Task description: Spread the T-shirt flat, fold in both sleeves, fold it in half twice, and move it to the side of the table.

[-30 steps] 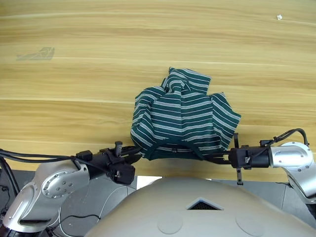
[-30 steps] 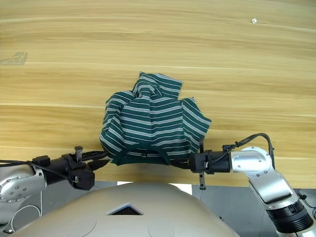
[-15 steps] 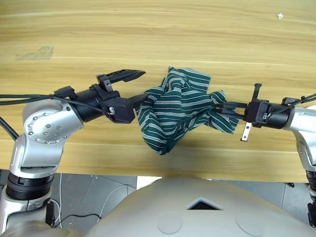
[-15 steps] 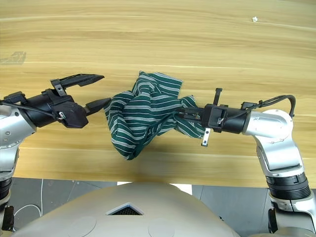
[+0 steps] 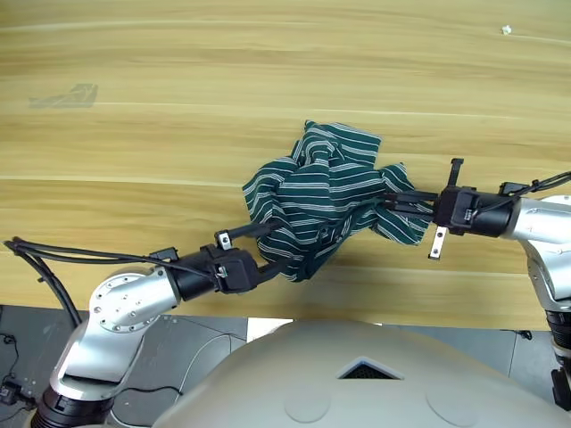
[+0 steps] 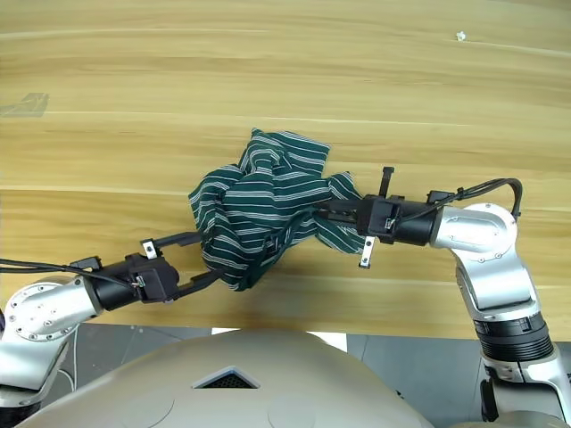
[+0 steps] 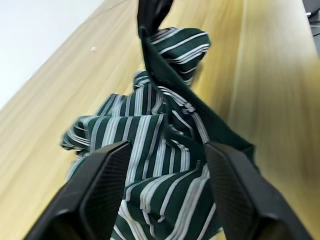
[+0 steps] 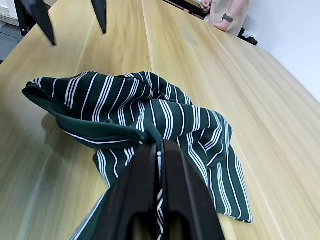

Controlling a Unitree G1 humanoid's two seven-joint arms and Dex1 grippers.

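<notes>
T-shirt (image 5: 321, 192) crumpled, right gripper (image 5: 389, 201) pinching it

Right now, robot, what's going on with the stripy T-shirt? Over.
Right end effector shut on the T-shirt. Left end effector open at its near edge. T-shirt bunched on the table, not spread flat yet.

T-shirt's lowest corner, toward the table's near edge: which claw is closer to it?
Left. The left claw is open right beside that corner; the right claw is shut on the T-shirt at its right side, farther from the edge.
</notes>
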